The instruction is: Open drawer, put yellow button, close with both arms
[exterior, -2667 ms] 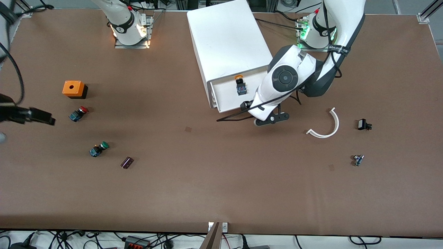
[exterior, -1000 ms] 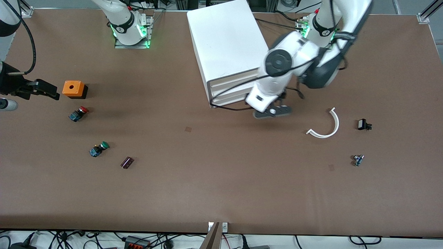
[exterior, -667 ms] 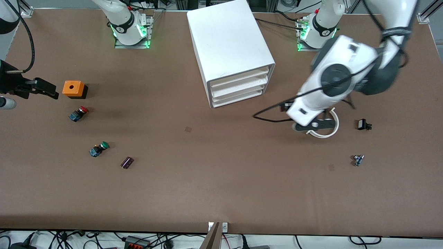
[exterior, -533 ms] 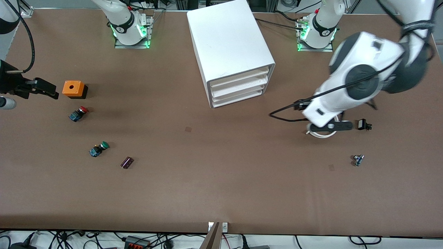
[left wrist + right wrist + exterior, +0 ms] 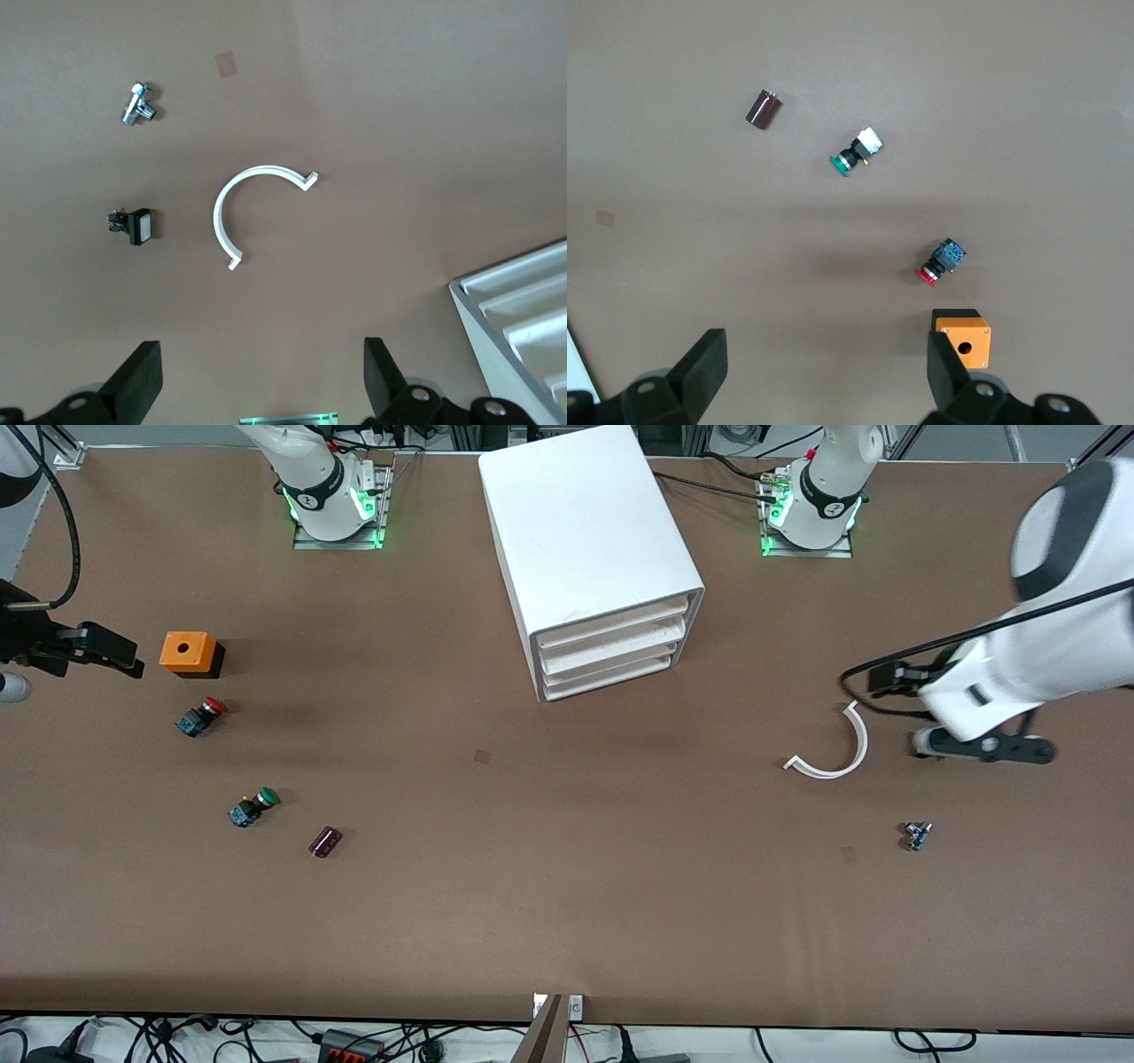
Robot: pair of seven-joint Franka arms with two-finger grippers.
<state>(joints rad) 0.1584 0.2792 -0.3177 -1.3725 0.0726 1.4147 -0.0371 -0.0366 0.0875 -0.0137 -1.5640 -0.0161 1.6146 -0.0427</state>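
Left pincer hangs over the brown surface, near the white curved strip. Right pincer hangs beside the orange box. All three drawers look pushed in; the top drawer hides any yellow button.

Left pincer is wide open and holds nothing, over the strip.

Right pincer is wide open and holds nothing, beside the orange box.
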